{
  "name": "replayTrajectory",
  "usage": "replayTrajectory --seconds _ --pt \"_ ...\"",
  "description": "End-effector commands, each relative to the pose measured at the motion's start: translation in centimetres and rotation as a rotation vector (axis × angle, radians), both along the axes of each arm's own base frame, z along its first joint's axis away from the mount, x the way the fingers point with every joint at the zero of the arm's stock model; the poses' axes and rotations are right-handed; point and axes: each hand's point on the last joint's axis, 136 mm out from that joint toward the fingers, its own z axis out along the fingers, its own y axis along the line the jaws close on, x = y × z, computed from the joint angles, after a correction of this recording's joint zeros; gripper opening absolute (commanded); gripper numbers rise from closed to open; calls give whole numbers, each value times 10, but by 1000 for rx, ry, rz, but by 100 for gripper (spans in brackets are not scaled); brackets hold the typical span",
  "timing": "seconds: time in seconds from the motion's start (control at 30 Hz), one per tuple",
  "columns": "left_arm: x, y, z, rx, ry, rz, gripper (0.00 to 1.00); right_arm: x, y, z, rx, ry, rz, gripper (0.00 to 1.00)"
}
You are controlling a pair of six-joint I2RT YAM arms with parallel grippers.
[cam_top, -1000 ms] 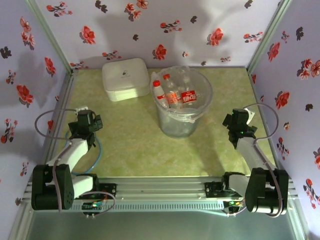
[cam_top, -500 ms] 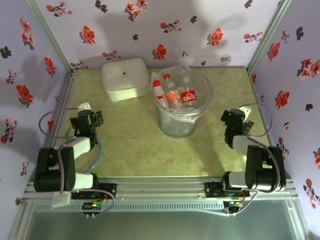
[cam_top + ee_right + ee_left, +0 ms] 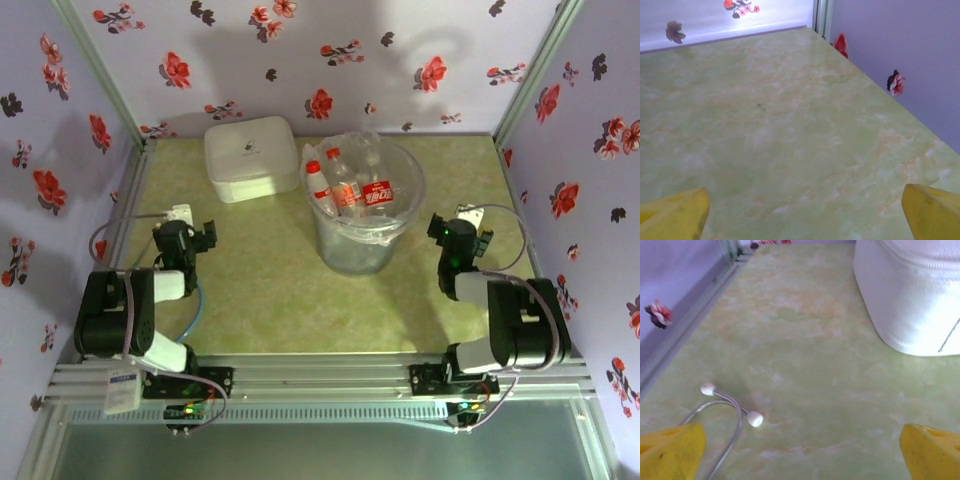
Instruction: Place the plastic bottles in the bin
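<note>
Plastic bottles (image 3: 345,190) lay heaped in the bin (image 3: 355,255), ahead of and between your left pincer (image 3: 188,235) and right pincer (image 3: 458,235), both spread wide and empty, the job apparently done.

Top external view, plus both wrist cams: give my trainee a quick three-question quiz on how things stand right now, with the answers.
1. True or false: the plastic bottles that can be seen lie inside the bin.
2. What sits just left of the bin in the top view? A) a white box B) a red cup C) a loose bottle
3. Short answer: how do the left gripper and the right gripper stand, and what do they hold?
Key: 1 true; 2 A; 3 both open, holding nothing.
</note>
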Motion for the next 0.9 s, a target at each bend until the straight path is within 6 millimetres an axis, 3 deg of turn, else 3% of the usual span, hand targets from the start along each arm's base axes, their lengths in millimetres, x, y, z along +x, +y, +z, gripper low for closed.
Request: replayTrajectory --seconds 0.0,0.13,0.2,0.27,0.87 --pt "9 -5 15 -3 -85 -33 100 10 7 5 -21 -37 24 99" --pt "9 -9 14 5 -98 -55 100 6 7 -13 -10 -32 35 99" --pt "9 -9 14 3 -95 -55 100 9 5 -3 -2 -79 26 99" --pt "9 -9 13 1 -92 -54 100 7 2 -12 19 -23 17 99" --pt "9 -9 13 -1 -92 -55 100 10 3 -9 27 -44 34 99"
